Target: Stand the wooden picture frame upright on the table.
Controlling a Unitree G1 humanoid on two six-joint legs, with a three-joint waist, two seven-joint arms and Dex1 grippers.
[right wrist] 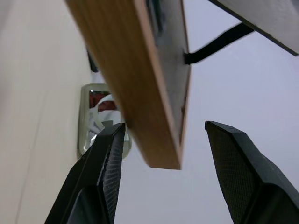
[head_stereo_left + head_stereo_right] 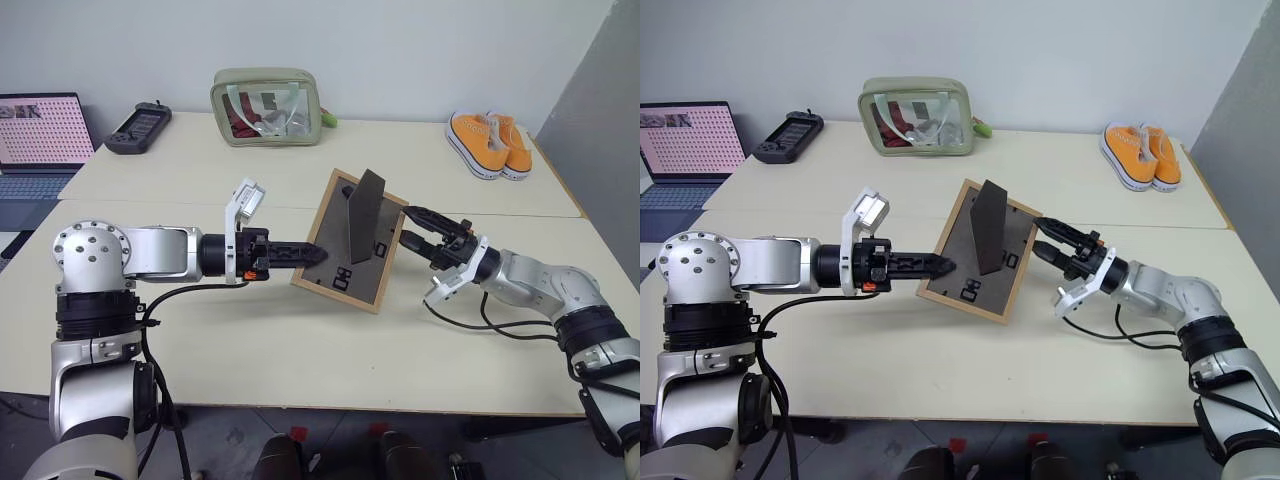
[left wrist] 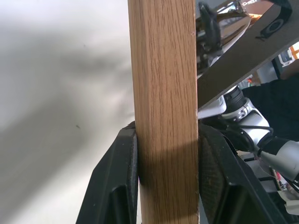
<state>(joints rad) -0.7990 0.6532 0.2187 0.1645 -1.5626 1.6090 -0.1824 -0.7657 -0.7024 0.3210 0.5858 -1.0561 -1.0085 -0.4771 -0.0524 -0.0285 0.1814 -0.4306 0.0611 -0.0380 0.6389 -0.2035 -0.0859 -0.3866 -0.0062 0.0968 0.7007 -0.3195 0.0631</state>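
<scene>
Wooden picture frame (image 2: 350, 243) held tilted above the table (image 2: 300, 350), dark back with black marks facing up and prop leg (image 2: 364, 214) swung out from it. Pinched at its left edge by the left gripper (image 2: 312, 255), fingers (image 3: 117, 182) pressed against both faces of the wood. Right gripper (image 2: 416, 228) spread wide just beside the frame's right edge, one corner lying between its fingers (image 1: 100, 172), without touching it.

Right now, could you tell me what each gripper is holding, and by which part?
The left gripper clamps the wooden picture frame by its wooden side edge. The right gripper is open, holding nothing.
</scene>
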